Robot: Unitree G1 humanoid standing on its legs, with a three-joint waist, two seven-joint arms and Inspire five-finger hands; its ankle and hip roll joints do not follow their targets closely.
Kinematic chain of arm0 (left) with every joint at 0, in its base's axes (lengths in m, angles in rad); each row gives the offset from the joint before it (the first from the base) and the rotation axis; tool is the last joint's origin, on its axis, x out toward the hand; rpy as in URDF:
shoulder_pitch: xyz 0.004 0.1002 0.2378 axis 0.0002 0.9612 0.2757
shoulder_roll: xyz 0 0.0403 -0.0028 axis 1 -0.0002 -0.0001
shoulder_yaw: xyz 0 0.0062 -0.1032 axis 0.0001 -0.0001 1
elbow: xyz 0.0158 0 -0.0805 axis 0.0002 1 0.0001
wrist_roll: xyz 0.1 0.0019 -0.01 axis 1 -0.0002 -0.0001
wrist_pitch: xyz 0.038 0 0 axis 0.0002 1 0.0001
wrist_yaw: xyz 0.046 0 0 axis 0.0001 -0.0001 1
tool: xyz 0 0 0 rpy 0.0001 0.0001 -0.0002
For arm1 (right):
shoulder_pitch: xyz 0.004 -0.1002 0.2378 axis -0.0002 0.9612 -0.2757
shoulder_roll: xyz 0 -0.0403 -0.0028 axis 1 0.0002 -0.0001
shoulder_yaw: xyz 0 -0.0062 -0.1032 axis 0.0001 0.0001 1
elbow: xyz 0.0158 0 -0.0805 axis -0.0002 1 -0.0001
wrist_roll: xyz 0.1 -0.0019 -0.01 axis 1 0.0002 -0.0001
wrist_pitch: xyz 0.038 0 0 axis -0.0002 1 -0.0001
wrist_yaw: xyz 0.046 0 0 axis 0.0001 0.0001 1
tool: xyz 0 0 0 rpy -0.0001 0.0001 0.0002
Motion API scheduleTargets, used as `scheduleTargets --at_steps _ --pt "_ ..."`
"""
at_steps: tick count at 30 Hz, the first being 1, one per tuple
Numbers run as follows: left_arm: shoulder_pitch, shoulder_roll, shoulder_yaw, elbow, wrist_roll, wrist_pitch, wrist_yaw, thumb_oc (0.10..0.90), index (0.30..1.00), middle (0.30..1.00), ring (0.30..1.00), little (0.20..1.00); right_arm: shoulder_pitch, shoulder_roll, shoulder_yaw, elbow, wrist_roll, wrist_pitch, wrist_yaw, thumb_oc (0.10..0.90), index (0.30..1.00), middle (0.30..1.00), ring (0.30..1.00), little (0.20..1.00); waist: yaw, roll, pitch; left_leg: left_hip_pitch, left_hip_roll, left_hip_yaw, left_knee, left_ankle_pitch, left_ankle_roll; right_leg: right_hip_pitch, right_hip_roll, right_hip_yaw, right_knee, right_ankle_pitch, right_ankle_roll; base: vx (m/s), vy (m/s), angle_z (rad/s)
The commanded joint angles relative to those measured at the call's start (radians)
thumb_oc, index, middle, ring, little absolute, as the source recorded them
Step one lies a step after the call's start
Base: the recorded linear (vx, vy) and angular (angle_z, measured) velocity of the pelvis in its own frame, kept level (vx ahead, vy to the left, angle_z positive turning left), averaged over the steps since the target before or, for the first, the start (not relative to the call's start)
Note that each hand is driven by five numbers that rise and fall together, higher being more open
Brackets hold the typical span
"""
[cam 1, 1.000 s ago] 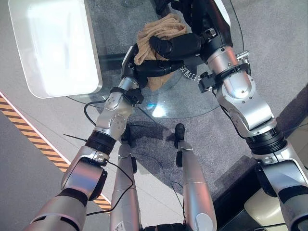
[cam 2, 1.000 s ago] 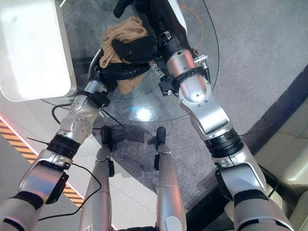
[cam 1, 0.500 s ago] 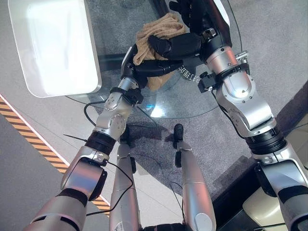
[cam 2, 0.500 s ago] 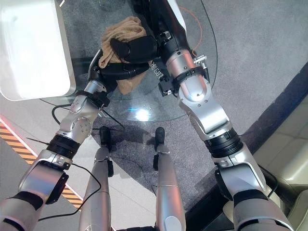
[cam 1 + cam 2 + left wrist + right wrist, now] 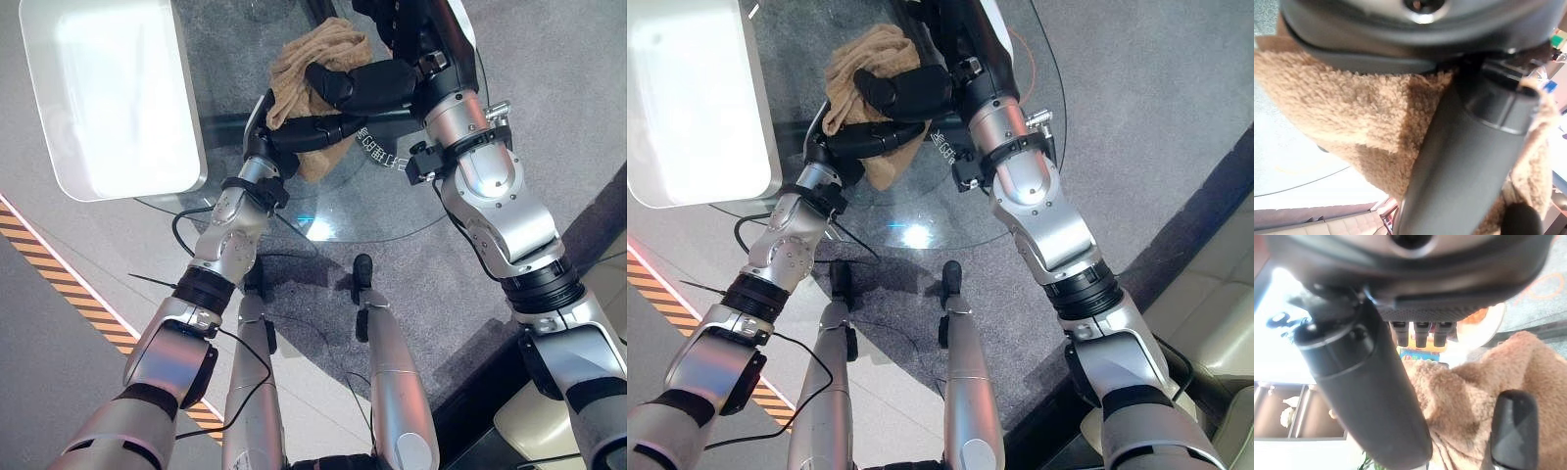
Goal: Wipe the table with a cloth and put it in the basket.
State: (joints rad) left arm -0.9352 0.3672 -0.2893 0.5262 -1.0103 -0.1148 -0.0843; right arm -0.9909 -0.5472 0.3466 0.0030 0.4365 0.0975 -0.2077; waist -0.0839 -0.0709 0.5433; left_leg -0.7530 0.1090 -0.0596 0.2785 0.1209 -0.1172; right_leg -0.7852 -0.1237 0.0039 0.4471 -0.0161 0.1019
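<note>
Curling into tan pile, the left hand point(image 5: 294, 132) has its fingers point(image 5: 1459, 161) pressed deep into the cloth point(image 5: 313, 59), its thumb and fingers closed on the fabric from below. Just above it the right hand point(image 5: 362, 86) lies across the same cloth, its thumb point(image 5: 1364, 396) and a fingertip point(image 5: 1513, 423) bent around the bunched towel, so both hands grip it together and touch at the bundle. The cloth is crumpled into a lump, with its longer run going from a puffed end on the far side of the hands to a flap that hangs down toward the robot below the left fingers. It is held over the round glass table point(image 5: 392, 211), near the table's left part; whether it touches the glass I cannot tell. A white basket point(image 5: 108, 98) stands to the left, its near corner overlapping the table's edge, apart from the cloth. Grey carpet point(image 5: 549, 88) shows around and through the glass.
</note>
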Motion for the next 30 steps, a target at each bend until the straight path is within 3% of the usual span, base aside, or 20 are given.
scheduleTargets --at_steps 1,14,30 --pt "-0.11 0.014 0.049 -0.099 -0.038 -0.104 -0.082 0.1 0.3 0.3 0.3 0.2 -0.148 -0.018 -0.167 -0.064 0.035 -0.143 -0.055 0.8 0.9 0.9 0.9 0.9 0.024 -0.051 -0.036 0.026 -0.059 0.075 0.053 -0.121 0.073 0.089 0.114 -0.036 -0.093 -0.01 -0.049 0.0 0.0 0.0" --pt "-0.113 0.053 0.067 -0.091 -0.059 -0.114 -0.087 0.1 0.3 0.3 0.3 0.2 -0.129 -0.068 -0.237 -0.02 0.161 -0.219 -0.091 0.8 0.9 0.9 0.9 0.9 0.022 -0.052 -0.036 0.027 -0.058 0.072 0.057 -0.128 0.075 0.093 0.114 -0.035 -0.092 -0.011 -0.049 0.0 0.0 0.0" --pt "-0.13 0.107 0.107 -0.091 -0.169 -0.169 -0.153 0.1 0.3 0.3 0.3 0.2 -0.057 -0.15 -0.293 0.164 0.235 -0.214 -0.166 0.8 0.9 0.9 0.9 0.9 0.018 -0.059 -0.039 0.028 -0.055 0.069 0.06 -0.134 0.076 0.096 0.112 -0.034 -0.092 -0.008 -0.048 0.0 0.0 0.0"
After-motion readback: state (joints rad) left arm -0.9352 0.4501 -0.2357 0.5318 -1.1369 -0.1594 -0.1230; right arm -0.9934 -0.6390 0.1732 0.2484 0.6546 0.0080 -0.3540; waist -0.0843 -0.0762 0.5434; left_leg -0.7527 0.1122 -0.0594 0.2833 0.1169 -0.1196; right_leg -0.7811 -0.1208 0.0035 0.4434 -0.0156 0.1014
